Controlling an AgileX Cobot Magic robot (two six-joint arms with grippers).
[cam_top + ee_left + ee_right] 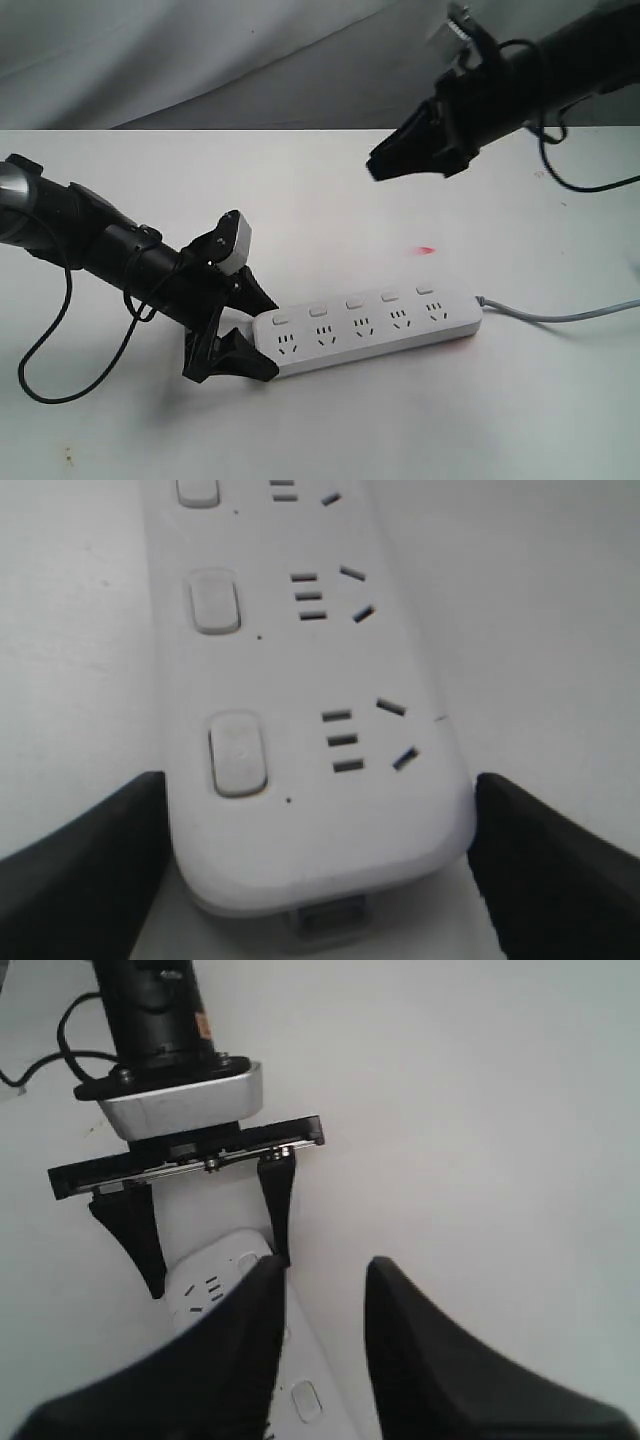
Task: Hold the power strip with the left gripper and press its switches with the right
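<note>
Power strip (370, 325) flat on bench (330, 200), lower centre. Left end effector (262, 338) clamps its left end; right end effector (385, 165) upper right, narrowly parted, empty. Likely light, stiff, slick; grip the sides.

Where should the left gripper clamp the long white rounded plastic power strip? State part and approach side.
Clamp the long white rounded plastic power strip at its cable-free end, across the narrow width, coming in lengthwise from that end. It lies flat with straight parallel sides there. The left gripper flanks them now, which leaves the switches uncovered.
</note>
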